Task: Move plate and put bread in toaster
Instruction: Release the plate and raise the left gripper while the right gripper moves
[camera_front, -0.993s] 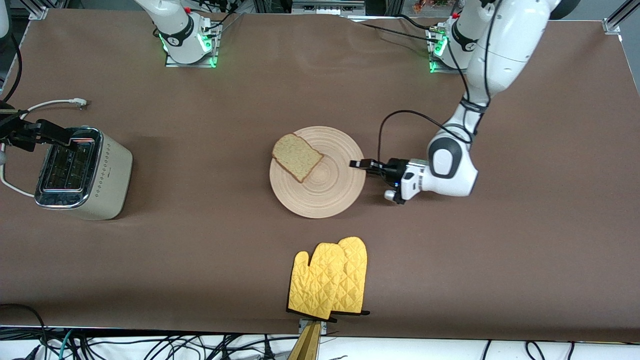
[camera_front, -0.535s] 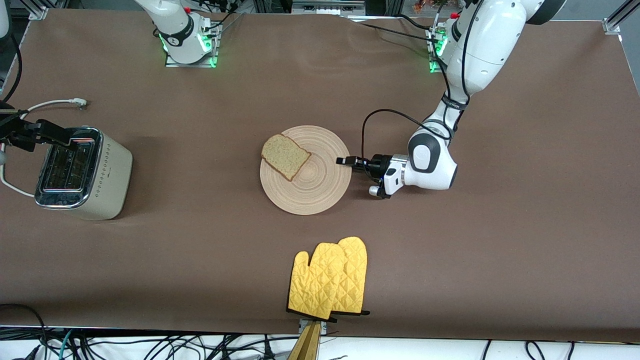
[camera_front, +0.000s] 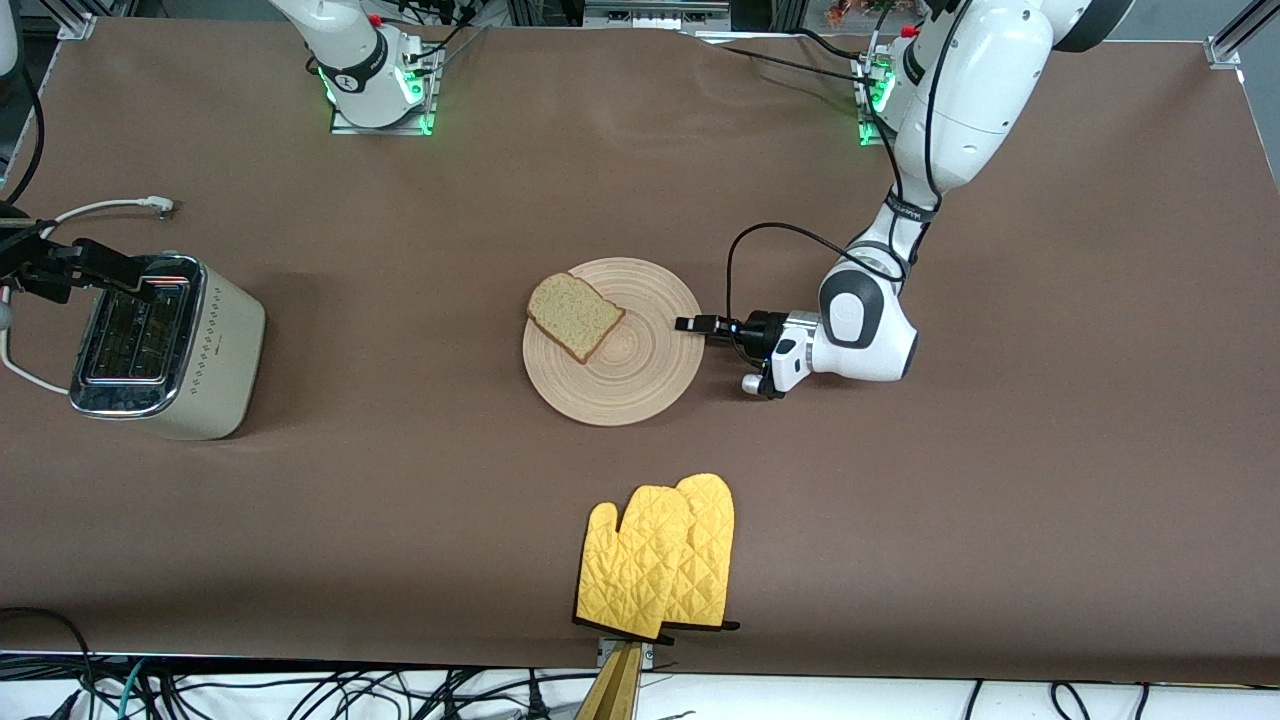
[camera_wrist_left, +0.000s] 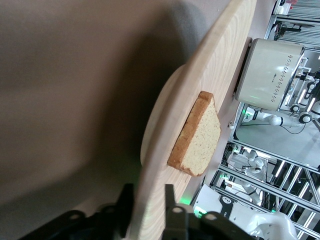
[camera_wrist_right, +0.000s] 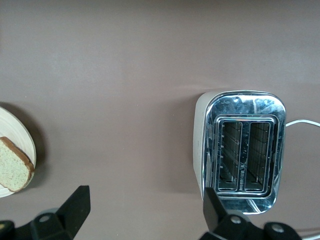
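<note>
The round wooden plate (camera_front: 630, 370) lies mid-table with the bread slice (camera_front: 575, 316) on its part toward the right arm's end. My left gripper (camera_front: 690, 324) is opening around the plate's rim at the edge toward the left arm's end; in the left wrist view (camera_wrist_left: 147, 205) the rim sits between its jaws, with the bread (camera_wrist_left: 200, 135) and the toaster (camera_wrist_left: 270, 72) farther off. The cream toaster (camera_front: 165, 345) stands at the right arm's end. My right gripper (camera_front: 90, 268) hangs open over the toaster (camera_wrist_right: 245, 150), empty (camera_wrist_right: 145, 210).
A pair of yellow oven mitts (camera_front: 660, 565) lies near the table edge closest to the front camera. The toaster's white cord (camera_front: 110, 207) lies on the table beside the toaster, farther from the front camera.
My left gripper has slid the plate with the bread a short way toward the right arm's end of the table, then nearly stopped. The right gripper has not moved.
</note>
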